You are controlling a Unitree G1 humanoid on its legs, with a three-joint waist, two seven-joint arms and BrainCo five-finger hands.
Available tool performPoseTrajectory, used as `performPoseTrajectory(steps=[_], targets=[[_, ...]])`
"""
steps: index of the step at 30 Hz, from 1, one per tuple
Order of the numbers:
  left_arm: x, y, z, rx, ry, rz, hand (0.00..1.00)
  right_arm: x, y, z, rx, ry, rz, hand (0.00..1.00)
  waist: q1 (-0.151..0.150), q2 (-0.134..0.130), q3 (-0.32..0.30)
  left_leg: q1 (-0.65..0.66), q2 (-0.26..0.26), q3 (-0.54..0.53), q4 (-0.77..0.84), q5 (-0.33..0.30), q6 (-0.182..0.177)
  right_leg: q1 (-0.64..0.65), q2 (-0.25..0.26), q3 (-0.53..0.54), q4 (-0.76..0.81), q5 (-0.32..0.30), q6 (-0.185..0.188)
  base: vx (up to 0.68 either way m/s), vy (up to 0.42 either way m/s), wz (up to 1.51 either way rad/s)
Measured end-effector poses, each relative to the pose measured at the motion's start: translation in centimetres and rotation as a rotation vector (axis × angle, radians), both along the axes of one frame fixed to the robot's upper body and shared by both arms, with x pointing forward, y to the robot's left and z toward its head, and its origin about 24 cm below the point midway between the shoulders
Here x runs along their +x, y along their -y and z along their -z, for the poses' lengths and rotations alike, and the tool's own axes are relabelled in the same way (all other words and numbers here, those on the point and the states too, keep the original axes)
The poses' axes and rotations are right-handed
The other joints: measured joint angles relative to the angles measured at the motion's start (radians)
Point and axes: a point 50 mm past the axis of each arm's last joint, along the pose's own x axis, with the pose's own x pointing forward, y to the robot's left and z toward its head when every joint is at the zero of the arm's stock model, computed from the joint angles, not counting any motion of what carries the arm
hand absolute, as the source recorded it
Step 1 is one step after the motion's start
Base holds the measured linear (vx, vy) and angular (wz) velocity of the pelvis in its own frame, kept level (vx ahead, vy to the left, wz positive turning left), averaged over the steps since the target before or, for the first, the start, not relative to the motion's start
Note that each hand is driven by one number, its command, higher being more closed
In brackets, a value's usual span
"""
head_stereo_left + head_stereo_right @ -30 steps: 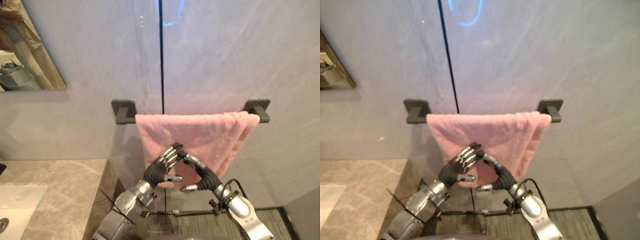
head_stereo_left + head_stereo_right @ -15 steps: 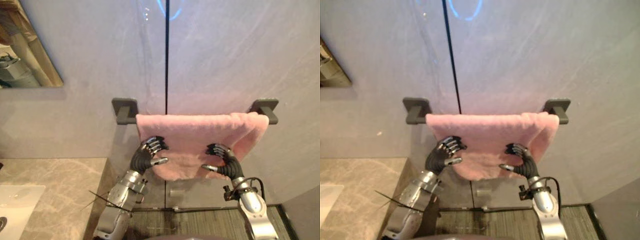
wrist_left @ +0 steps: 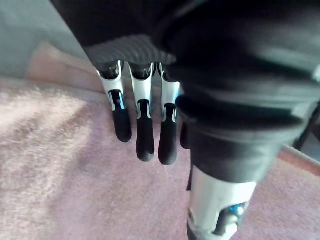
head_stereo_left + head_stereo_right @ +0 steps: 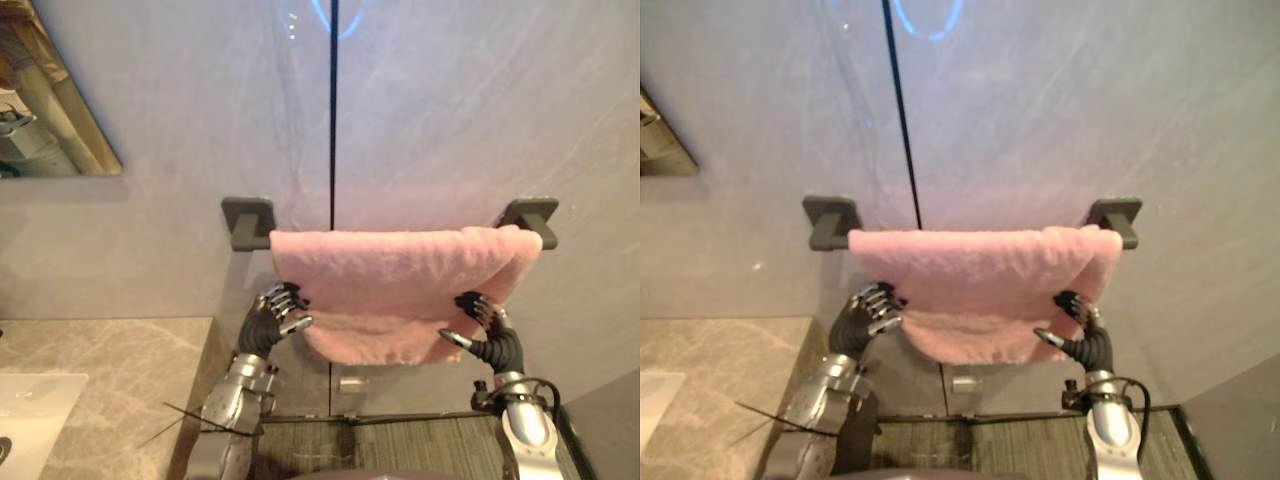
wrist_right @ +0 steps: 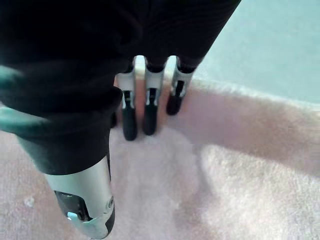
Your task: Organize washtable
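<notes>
At far left lies the marble surface (image 4: 100,370), well apart from the work. Next comes the bar's left bracket (image 4: 247,218), bare, with a gap before the cloth begins. The left hand (image 4: 268,318) sits at the lower left edge of the pink towel (image 4: 390,280). In its wrist view the fingers (image 3: 145,130) lie fairly straight, with dark tips resting on the pile and the thumb apart, gripping nothing.

The towel hangs draped over the bar on the wall, its lower hem uneven and its right end bunched against the right bracket (image 4: 530,215). The right hand (image 4: 485,325) rests at the lower right corner. Its fingers (image 5: 149,112) are likewise extended, touching the cloth and pinching nothing.

The risk, as I judge it, is drag. Flat fingertips on terry catch rather than glide, so a downward stroke could lengthen the front fall until the towel slips off the bar to the floor. An outward sweep by the right hand could crowd the bunched end further over that bracket (it already sits off-centre toward that side). Uneven pressure between the two hands would skew the hem more.
</notes>
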Motion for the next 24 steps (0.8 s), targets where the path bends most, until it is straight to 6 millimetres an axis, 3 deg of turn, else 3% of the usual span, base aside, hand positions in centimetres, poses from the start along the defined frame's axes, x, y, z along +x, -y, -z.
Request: performPoseTrajectory(steps=[4,11,16,19,24], targets=[[-1.4,-0.1,1.1,-0.015,-0.058,-0.023,0.0,-1.4,-0.3,-0.1,0.028,-0.001,0.028,0.0,0.002,-0.003,-0.001,0.001,0.005,0.01,0.001,-0.004,-0.002,-0.001,0.002,0.0,0.002,0.0,0.0,0.0,-0.004,-0.02],[-3.1,0.0,3.5,-0.003,-0.179,-0.056,0.0,-3.4,-0.6,1.4,0.056,-0.09,0.046,0.0,0.008,0.0,-0.003,-0.002,0.011,0.032,0.027,-0.033,-0.004,0.002,0.001,0.002,0.021,-0.011,0.004,-0.02,-0.013,-0.02],[-4.6,-0.1,7.1,0.063,-0.358,-0.064,0.0,-5.1,-1.4,5.3,0.115,-0.275,0.04,0.0,0.011,-0.009,-0.025,0.002,0.018,0.035,0.026,-0.036,-0.006,-0.013,0.001,0.0,0.06,-0.038,0.001,-0.03,-0.031,0.0],[-5.8,-0.2,9.3,0.114,-0.474,-0.075,0.0,-6.5,-1.7,8.3,0.152,-0.426,0.061,0.0,0.021,-0.002,-0.032,0.0,0.024,0.039,0.034,-0.033,-0.012,-0.013,0.003,0.0,0.062,-0.04,-0.002,0.0,-0.013,0.0],[-7.6,-0.1,12.0,0.174,-0.625,-0.062,0.0,-7.7,-2.6,11.1,0.191,-0.57,0.041,0.0,0.024,0.003,-0.04,0.0,0.024,0.042,0.036,-0.033,-0.012,-0.013,0.003,0.0,0.062,-0.041,-0.003,0.0,-0.006,0.0]])
